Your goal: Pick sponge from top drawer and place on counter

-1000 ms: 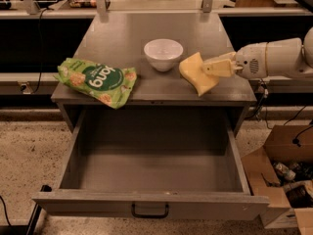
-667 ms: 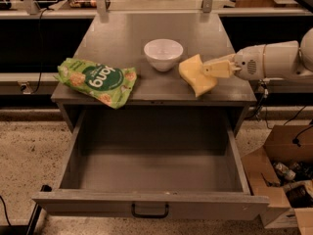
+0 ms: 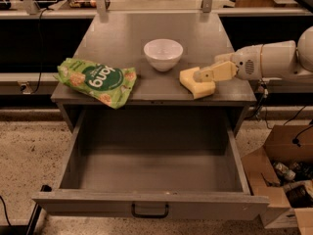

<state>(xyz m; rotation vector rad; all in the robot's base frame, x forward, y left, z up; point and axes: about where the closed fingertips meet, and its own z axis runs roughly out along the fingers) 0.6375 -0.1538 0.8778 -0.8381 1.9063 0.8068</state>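
View: camera view, 1 picture, looking down on the front of a grey cabinet.
Counter: the counter [image 3: 195,33] is the flat grey top of the cabinet, and 3 things lie on it.
Sponge: the sponge [image 3: 191,85] is a pale yellow block with a curved edge. It sits on the right front part of the counter, close to the front edge, to the right of the bowl and a little nearer the camera.
Gripper: the gripper [image 3: 205,72] reaches in from the right, low over the counter, and its cream-yellow tip overlaps the top right of the sponge.
Gripper state: it is wide apart, not clamped on the sponge.
Arm: the white arm [image 3: 269,60] runs level from the right edge of the picture to the gripper, at the right end of the counter.
Bowl: a white bowl [image 3: 163,54] stands upright near the middle of the counter, apart from the sponge.
Bag: a green snack bag [image 3: 98,80] lies flat on the left front of the counter, with 1 corner hanging over the front edge.
Top drawer: the top drawer [image 3: 98,207] is pulled far out toward the camera. Its grey floor and side walls are in plain sight.
Handle: a dark handle [image 3: 150,211] sits at the centre of the drawer's front panel.
Box: an open cardboard box [image 3: 279,151] stands on the speckled floor [image 3: 29,160], to the right of the drawer.
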